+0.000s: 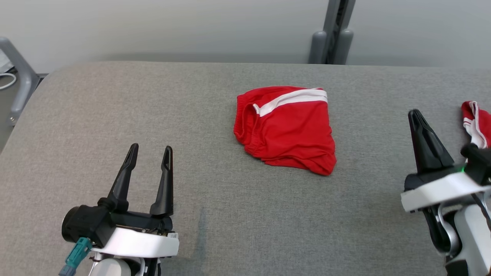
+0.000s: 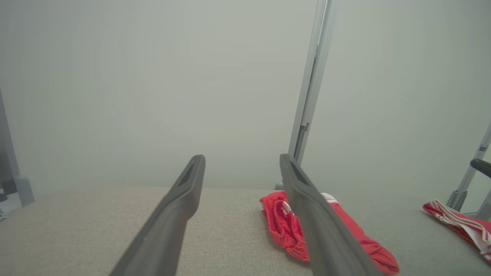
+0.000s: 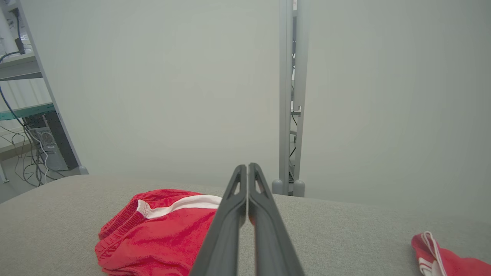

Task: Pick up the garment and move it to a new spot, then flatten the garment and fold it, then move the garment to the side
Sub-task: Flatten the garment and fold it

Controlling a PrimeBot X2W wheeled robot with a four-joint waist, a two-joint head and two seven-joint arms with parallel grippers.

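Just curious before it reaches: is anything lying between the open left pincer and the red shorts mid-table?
Nothing visible does. Bare grey table separates the left pincer from the red shorts; the other red garment lies far to the right, near the right pincer.

A grey fabric-covered surface (image 1: pixel 115 115) runs across in front of a pale wall (image 1: pixel 153 27). A grey metal post (image 1: pixel 332 34) stands behind its far edge. A crumpled red-and-white cloth (image 1: pixel 475 122) lies at the right edge. Off the left end stand a computer tower (image 3: pixel 50 145) and loose cables (image 3: pixel 27 168).
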